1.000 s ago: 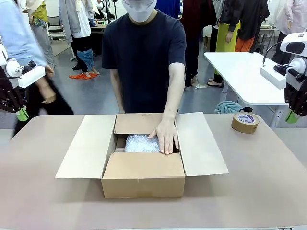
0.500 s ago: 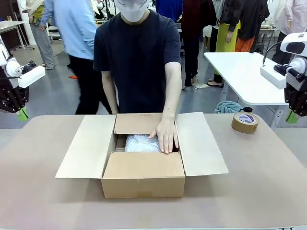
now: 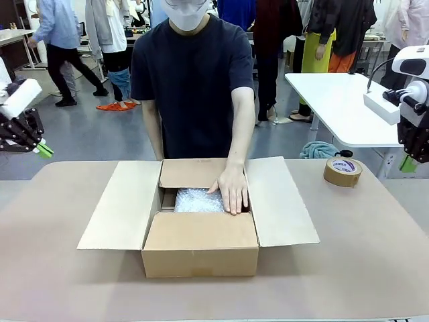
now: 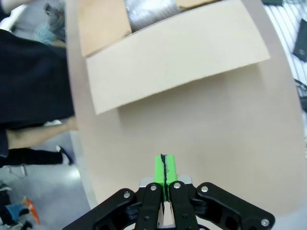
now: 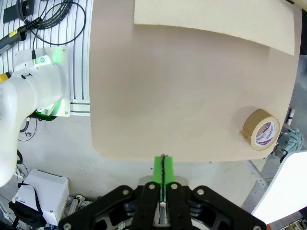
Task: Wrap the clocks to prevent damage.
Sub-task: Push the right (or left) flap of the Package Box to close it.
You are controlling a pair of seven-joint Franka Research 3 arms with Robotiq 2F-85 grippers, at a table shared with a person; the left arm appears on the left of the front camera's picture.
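Evidently packing is the step in hand: a bundle of bubble wrap [image 3: 196, 200], knobbly and translucent and presumably holding a clock, lies inside the open cardboard box [image 3: 201, 251] at the middle of the smooth surface [image 3: 348, 268], with the person's hand [image 3: 231, 191] pressed flat on it. The robot's left hand [image 3: 41, 149] and right hand [image 3: 407, 163] hang off by the surface's edges, each with its green pads [image 4: 159, 171] pressed together on nothing. Next likely comes folding the stiff matte flaps [image 3: 124, 204] and sealing them. The roll of brown tape [image 3: 342, 172] lies flat near the right hand.
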